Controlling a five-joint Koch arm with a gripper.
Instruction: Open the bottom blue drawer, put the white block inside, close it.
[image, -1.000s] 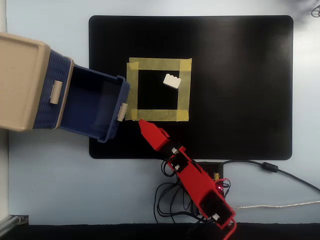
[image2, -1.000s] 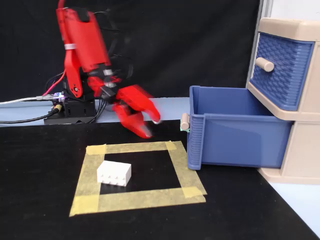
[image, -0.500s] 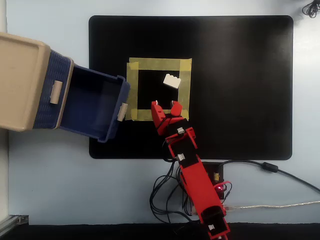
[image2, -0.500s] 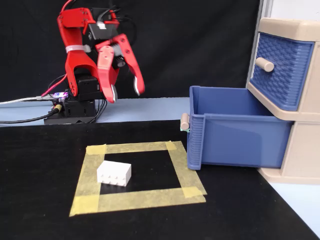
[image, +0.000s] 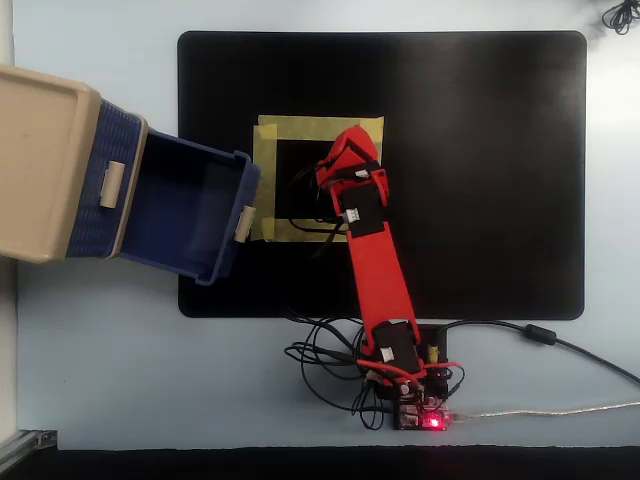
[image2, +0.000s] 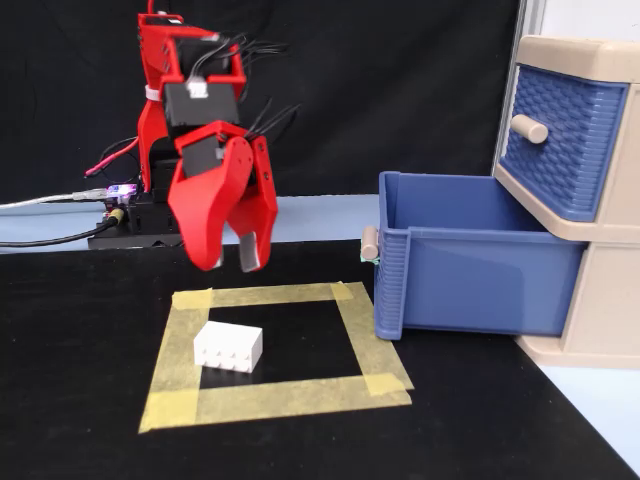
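Note:
The bottom blue drawer (image2: 470, 275) (image: 190, 205) stands pulled out of the beige chest (image: 45, 165), open and empty, its small beige handle (image2: 369, 243) facing the tape square. The white block (image2: 228, 347) lies inside the yellow tape square (image2: 270, 294) on the black mat. My red gripper (image2: 231, 263) hangs open, pointing down, a little above and behind the block without touching it. In the overhead view the gripper (image: 344, 152) and arm stretch over the tape square (image: 300, 128) and hide the block.
The upper blue drawer (image2: 565, 140) is shut. The black mat (image: 480, 180) covers the middle of a pale table. The arm's base, board and cables (image: 405, 395) (image2: 120, 215) sit at the mat's edge, opposite the tape square.
The arm swung away from the drawer handle and reached out over the tape square. The gripper turned fingers-down, opened and came down above the white block.

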